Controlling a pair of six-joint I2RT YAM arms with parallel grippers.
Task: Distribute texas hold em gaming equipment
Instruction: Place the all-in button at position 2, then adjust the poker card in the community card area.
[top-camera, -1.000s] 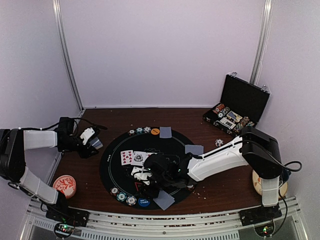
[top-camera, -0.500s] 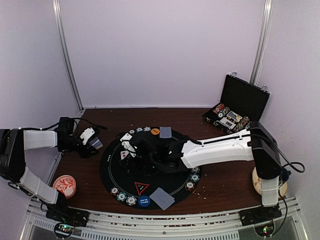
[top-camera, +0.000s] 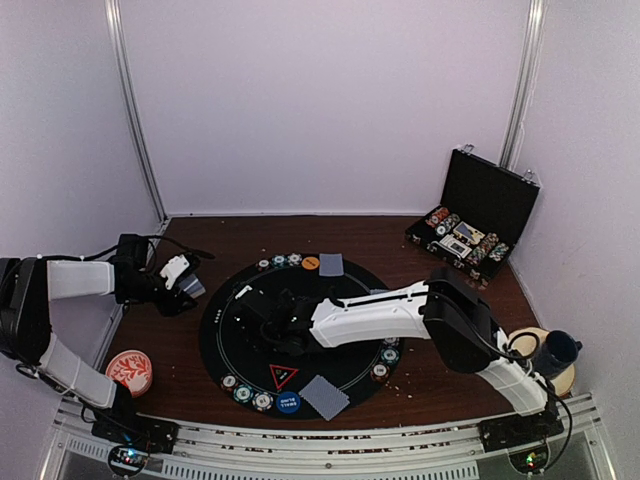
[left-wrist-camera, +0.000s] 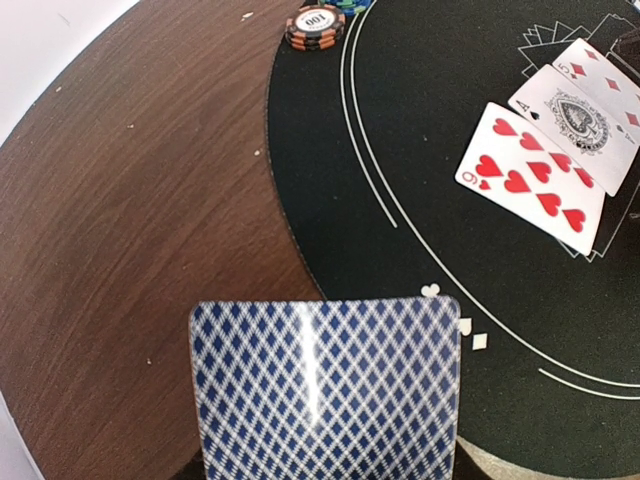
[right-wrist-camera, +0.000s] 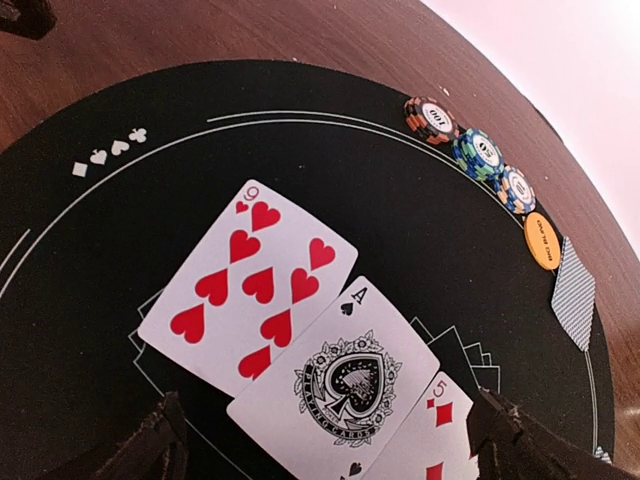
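Right pincer (right-wrist-camera: 325, 425) first: its two dark fingers (right-wrist-camera: 150, 450) stand wide apart at the bottom corners of the wrist view, gripping nothing, poised low over a fan of three face-up playing cards, the nine of hearts (right-wrist-camera: 250, 300), the ace of spades (right-wrist-camera: 345, 385) and the five of diamonds (right-wrist-camera: 432, 432), which overlap on the round black felt mat (right-wrist-camera: 120, 240); whether the tips touch the cards, I cannot tell. From above, the right arm (top-camera: 370, 315) is stretched low across the table: base at lower right, elbow bent just right of the mat, white forearm running left to the mat's middle. Over on the left, the left pincer (top-camera: 185, 280) is clamped on a blue diamond-backed playing card (left-wrist-camera: 325, 390), held over the brown wooden table (left-wrist-camera: 120, 200) just off the mat's left edge, and the left arm (top-camera: 80, 280) comes in level from the left side of the frame. Along the mat's upper rim sit three striped poker chips (top-camera: 279, 261), an orange button disc (top-camera: 310, 263) and a face-down grey-blue card (top-camera: 331, 264). At the lower rim: a second trio of chips (top-camera: 243, 393), a blue button disc (top-camera: 288, 403), a red triangle marker (top-camera: 284, 377) and another face-down card (top-camera: 325, 397). An open black case (top-camera: 490, 200) stands at upper right.
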